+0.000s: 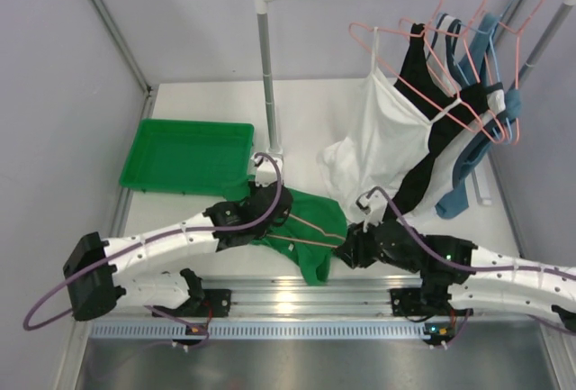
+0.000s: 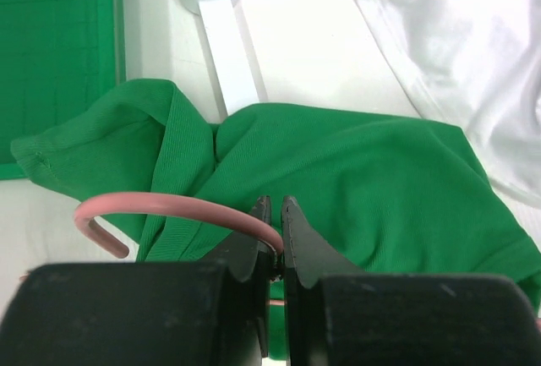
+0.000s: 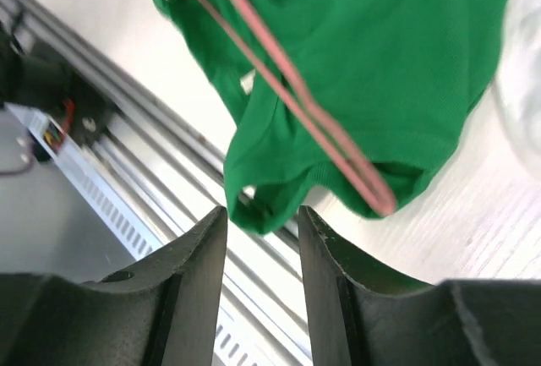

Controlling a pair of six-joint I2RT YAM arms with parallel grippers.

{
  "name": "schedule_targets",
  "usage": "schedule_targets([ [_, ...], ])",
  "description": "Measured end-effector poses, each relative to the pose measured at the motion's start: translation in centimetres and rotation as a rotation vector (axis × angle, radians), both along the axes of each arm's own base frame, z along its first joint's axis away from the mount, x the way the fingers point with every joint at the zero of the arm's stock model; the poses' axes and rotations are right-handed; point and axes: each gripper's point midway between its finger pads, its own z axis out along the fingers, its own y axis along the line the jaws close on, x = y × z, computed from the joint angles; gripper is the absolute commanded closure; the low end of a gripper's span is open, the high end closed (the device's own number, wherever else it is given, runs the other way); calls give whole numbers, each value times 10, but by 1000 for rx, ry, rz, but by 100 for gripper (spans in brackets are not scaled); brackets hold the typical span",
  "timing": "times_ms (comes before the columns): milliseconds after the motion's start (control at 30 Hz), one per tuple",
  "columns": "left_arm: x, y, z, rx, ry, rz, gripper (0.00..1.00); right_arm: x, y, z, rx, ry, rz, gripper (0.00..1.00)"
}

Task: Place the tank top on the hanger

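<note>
The green tank top lies crumpled on the table near the front edge, between the two arms. A pink wire hanger lies across it. My left gripper is at the top's left side. In the left wrist view it is shut on the hanger's curved hook, above the green fabric. My right gripper is at the top's right edge. In the right wrist view it is open and empty, just above a loop of the top. The hanger's arm crosses the fabric there.
A green tray sits at the back left. The rack's pole stands behind the top, its white foot on the table. A white top, black top, blue garment and spare hangers hang at the right.
</note>
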Motion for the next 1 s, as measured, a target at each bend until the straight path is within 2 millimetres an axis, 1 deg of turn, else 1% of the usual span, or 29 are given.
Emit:
schedule_targets([
  [100,9,-5,-5,22,10,36,100,-13,8,-20,-85,43,52,62],
  [200,17,-11,-8,37,19,56,100,-27,17,-34,-160,68,99,62],
  [300,21,-16,-10,46,26,62,100,-39,26,-40,-221,69,124,62],
  [467,22,-17,-12,48,31,66,100,-55,47,-39,-260,55,149,62],
  [533,21,-16,-12,50,34,68,100,-58,56,-44,-278,60,143,61],
  [567,21,-16,-12,49,34,68,100,-59,58,-49,-287,66,138,59],
  [667,21,-16,-11,47,34,68,100,-60,61,-62,-321,81,124,55],
  [800,20,-16,-8,36,34,62,100,-58,65,-71,-335,87,108,54],
  [933,19,-16,-3,21,30,57,100,-51,74,-75,-302,101,91,54],
  [1000,18,-16,-3,18,31,55,100,-46,75,-81,-289,111,77,54],
])
